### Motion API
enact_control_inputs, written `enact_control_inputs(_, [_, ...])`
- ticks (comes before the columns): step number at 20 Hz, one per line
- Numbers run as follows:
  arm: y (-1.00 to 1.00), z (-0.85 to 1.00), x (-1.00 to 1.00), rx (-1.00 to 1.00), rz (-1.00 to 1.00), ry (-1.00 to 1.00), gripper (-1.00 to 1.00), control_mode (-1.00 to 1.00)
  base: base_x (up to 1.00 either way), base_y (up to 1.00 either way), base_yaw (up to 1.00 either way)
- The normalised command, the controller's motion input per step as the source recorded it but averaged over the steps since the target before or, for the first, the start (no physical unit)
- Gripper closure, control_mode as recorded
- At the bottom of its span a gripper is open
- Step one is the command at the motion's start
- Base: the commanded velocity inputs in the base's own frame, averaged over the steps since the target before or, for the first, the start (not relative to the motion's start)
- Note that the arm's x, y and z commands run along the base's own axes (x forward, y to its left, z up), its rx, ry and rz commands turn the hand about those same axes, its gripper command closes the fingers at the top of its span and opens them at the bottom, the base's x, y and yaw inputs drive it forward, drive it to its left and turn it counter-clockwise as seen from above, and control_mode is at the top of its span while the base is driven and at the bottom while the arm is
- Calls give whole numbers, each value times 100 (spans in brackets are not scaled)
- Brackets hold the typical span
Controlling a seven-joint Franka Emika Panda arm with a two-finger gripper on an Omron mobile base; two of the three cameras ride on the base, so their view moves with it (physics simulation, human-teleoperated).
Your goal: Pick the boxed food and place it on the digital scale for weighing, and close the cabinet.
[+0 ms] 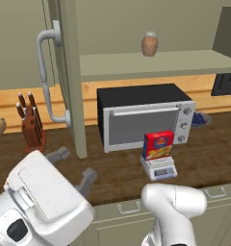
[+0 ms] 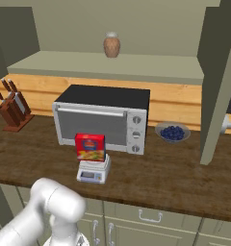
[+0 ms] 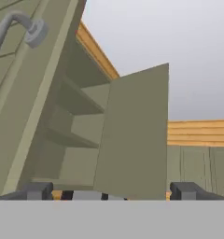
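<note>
Dark wooden bench [image 2: 175,173] under a light wood-plank wall [image 2: 175,103]; pale green drawers [image 2: 146,226] run below, all evenly lit.

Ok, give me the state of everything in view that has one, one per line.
boxed food: upright, resting on the scale
digital scale: on the counter, loaded
cabinet: both doors open
gripper: open, empty, near the left door
oven: door shut
brown jar: upright on the cabinet shelf
bowl: holds blueberries
</note>
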Motion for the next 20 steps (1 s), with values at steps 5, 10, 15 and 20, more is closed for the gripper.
enact_control_inputs(5, [2,-2,75,0,-3,0,-100,-100,0,0,0])
enact_control_inputs(10, [-3,-12,73,0,0,-1,-100,-100,0,0,0])
enact_control_inputs(15, [-18,-12,61,0,5,-3,-100,-100,0,0,0])
enact_control_inputs(20, [-62,-1,47,2,14,-6,-100,-100,0,0,0])
